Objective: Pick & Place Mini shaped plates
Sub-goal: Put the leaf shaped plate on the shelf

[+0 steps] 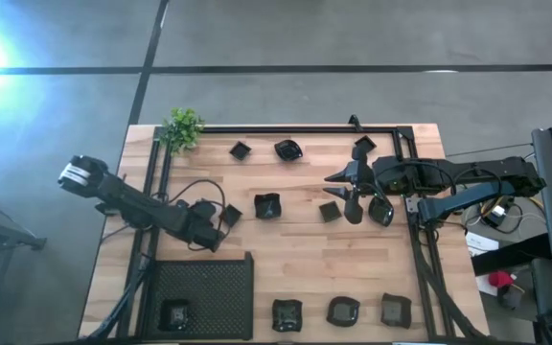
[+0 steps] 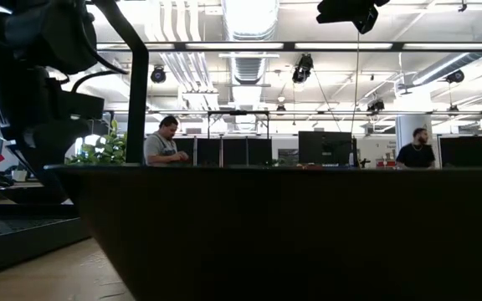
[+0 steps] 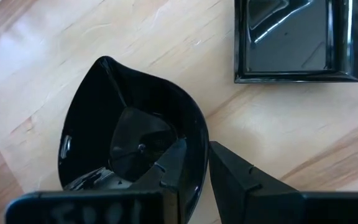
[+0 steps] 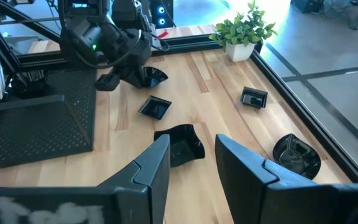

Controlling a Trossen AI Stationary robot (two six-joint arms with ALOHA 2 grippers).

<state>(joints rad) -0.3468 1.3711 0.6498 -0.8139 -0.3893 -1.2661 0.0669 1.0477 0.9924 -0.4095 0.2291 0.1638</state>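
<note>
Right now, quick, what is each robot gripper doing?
Left gripper: part open, straddling the rim of a leaf-shaped black dish.
Right gripper: open, holding nothing, above the table.

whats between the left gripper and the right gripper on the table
In the high view, a small black square plate and a wavy-edged black plate sit on bare wood between the left gripper and the right gripper. The left gripper's fingers straddle the rim of a leaf-shaped plate.

The left gripper (image 3: 194, 180) straddles the rim of a leaf-shaped plate (image 3: 129, 130): one finger inside, one outside. A square plate (image 3: 297, 40) lies just beyond, seemingly apart.
</note>
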